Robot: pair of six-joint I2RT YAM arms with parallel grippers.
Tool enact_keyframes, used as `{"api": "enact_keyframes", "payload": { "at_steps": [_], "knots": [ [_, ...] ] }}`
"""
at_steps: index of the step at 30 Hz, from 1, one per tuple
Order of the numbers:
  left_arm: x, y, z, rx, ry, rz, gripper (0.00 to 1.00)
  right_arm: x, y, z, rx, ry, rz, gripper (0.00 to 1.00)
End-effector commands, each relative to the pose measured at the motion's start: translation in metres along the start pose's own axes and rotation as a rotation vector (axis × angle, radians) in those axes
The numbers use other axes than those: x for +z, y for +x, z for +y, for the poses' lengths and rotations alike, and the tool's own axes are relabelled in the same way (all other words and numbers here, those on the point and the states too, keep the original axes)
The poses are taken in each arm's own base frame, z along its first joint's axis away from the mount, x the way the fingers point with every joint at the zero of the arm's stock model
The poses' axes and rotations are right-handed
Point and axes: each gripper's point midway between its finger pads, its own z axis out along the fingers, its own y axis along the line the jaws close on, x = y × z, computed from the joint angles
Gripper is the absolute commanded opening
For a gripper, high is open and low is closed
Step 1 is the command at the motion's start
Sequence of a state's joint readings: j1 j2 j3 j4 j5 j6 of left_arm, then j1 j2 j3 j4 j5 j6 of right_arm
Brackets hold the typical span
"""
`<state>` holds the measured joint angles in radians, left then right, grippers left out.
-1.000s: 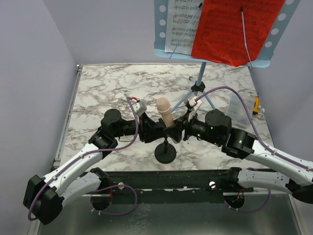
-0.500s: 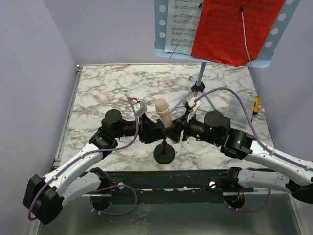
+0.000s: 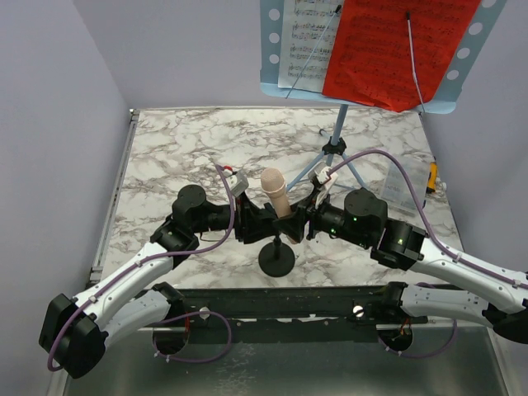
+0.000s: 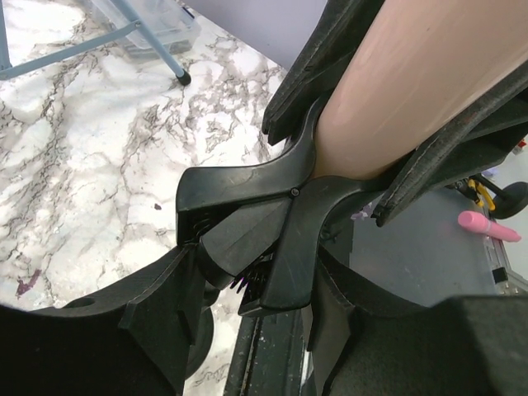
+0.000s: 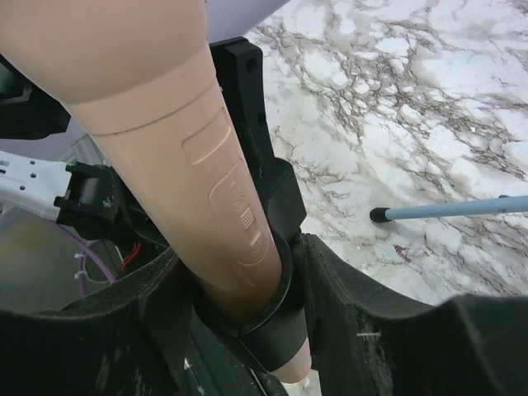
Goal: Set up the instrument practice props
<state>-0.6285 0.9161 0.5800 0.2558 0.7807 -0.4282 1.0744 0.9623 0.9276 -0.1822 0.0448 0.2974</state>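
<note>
Your left gripper (image 4: 257, 276) has its fingers (image 4: 157, 305) closed on the black mic clip (image 4: 272, 190), one pad on each side of the clip's spring lever. Your right gripper (image 5: 239, 264) has its fingers (image 5: 355, 313) pinching the pinkish-beige microphone (image 3: 275, 191) low on its barrel, right where the clip's ring wraps it. In both wrist views the pads sit against what they hold, with no gap showing. From above, the two grippers meet nose to nose at the microphone, yours on the left coming in from 9 o'clock and yours on the right from 3 o'clock. The microphone's head tilts up and away toward 12 o'clock. Its black round base (image 3: 276, 260) lies at 6 o'clock from the clip, close to the near edge of the marble table (image 3: 181, 148). Whether the base is resting on the marble or is just off it, you cannot tell from these views. Out at 1 o'clock from the microphone stand the tripod legs (image 3: 334, 153) of the light blue music stand (image 3: 289, 91). Its perforated tray is high at the back. The white sheet music (image 3: 301, 41) lies on the tray's left half, and the red sheet (image 3: 388, 49) covers the right half, overlapping the white one's edge. A small clear box (image 3: 404, 186) sits at 3 o'clock, by the table's right edge.
</note>
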Motion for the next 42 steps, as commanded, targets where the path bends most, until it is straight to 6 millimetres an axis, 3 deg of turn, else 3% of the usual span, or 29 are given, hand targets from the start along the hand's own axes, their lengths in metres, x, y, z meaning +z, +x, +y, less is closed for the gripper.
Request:
{"api": "enact_keyframes", "payload": {
  "at_steps": [1, 3, 9, 11, 18, 20, 25, 28, 30, 35, 42],
  "knots": [
    [-0.002, 0.002, -0.016, 0.008, 0.068, 0.007, 0.52, 0.002, 0.067, -0.014, 0.017, 0.043, 0.211, 0.4],
    [-0.002, 0.0, -0.016, 0.011, 0.064, 0.001, 0.53, 0.002, 0.065, -0.015, 0.015, 0.052, 0.201, 0.4],
    [-0.007, -0.016, -0.009, 0.043, -0.028, -0.041, 0.93, 0.005, 0.041, -0.02, 0.026, 0.095, 0.106, 0.34],
    [-0.013, -0.027, -0.007, 0.077, -0.083, -0.071, 0.98, 0.006, 0.031, -0.023, 0.024, 0.115, 0.07, 0.31],
    [-0.063, -0.074, -0.002, 0.217, -0.365, -0.274, 0.99, 0.007, -0.006, -0.031, -0.027, 0.177, -0.039, 0.1],
    [-0.086, -0.089, 0.001, 0.238, -0.479, -0.36, 0.99, 0.012, -0.018, -0.028, -0.046, 0.169, -0.072, 0.02],
    [-0.162, -0.119, 0.025, 0.211, -0.847, -0.625, 0.99, 0.039, -0.049, -0.019, -0.077, 0.163, -0.116, 0.0],
    [-0.211, -0.12, 0.041, 0.172, -1.084, -0.753, 0.99, 0.058, -0.067, -0.015, -0.036, 0.176, -0.156, 0.0],
    [-0.231, -0.115, 0.046, 0.173, -1.184, -0.784, 0.99, 0.069, -0.077, -0.011, -0.004, 0.168, -0.188, 0.0],
    [-0.251, -0.099, 0.059, 0.185, -1.307, -0.784, 0.99, 0.1, -0.101, -0.002, 0.044, 0.153, -0.259, 0.0],
    [-0.248, -0.092, 0.06, 0.169, -1.285, -0.779, 0.98, 0.131, -0.146, -0.002, 0.031, 0.201, -0.374, 0.0]
  ]
}}
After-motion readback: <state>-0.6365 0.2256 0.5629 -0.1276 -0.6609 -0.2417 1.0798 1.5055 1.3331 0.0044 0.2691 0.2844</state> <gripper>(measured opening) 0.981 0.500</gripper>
